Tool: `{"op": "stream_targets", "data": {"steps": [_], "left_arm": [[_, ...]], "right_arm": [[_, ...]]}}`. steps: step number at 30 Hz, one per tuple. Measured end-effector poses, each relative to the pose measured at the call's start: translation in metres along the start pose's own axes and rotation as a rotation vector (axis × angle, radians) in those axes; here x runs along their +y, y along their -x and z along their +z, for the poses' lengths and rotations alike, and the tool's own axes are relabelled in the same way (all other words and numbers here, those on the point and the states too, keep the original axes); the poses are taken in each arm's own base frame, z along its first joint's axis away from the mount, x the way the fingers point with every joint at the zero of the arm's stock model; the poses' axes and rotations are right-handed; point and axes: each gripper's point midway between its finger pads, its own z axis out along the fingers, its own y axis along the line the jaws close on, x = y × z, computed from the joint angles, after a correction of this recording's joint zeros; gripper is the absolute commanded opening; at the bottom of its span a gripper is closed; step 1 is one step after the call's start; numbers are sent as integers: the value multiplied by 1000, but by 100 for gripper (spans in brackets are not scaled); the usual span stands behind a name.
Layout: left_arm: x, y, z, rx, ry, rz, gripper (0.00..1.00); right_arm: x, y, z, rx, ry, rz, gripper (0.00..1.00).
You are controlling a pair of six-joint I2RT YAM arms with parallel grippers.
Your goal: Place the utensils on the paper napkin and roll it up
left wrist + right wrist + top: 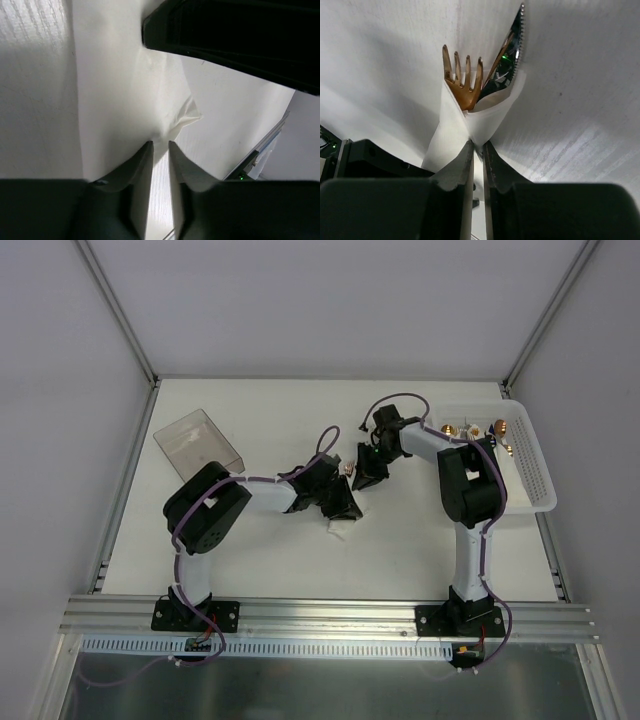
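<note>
Two robot arms meet over the middle of a white table [260, 550], seen from above and from each wrist. There the paper napkin [455, 132] is wrapped as a loose cone around the utensils [466, 95]. A copper fork [464, 70] pokes its tines out of the open end, and a serrated blade [521, 30] shows beside it. Treat the paper as thin, soft and easy to tear; it will likely crease wherever you pinch it. The smooth metal inside is stiff and heavier, and may slide out if the bundle tips. Take hold on the overlapped paper over the handles, not on the bare tines. Your right gripper [476, 146] is almost fully closed, its jaws pinching the napkin's fold just below the fork head. Your left gripper [159, 145] leaves only a narrow slit between its jaws. The sheet puckers at their tips, so it appears to be nipping the paper too. A white basket [535, 475] stands well apart, at the table's right edge.
</note>
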Motion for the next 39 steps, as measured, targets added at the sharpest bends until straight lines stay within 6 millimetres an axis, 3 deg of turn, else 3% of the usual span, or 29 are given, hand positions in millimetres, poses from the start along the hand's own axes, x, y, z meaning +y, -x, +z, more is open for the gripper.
{"op": "stream_targets", "data": {"steps": [3,14,20,24,27,33,39], "left_arm": [[-5,2,-6,-18,-21,14,41],[-1,10,-53,-134,3,68,50],[1,34,-87,-236,-7,76,55],[11,55,-96,-278,3,68,55],[21,63,-95,-276,15,58,55],[35,60,-70,-200,-7,47,54],[28,60,-51,-151,-125,67,54]], "right_arm": [[1,1,1,-5,25,-8,0],[5,-1,2,-22,116,-22,0],[5,0,1,-42,153,-41,0],[7,-1,-2,-60,174,-58,0],[9,-1,-4,-74,193,-70,0],[19,0,-11,-106,240,-102,0],[27,1,-17,-128,282,-134,0]]}}
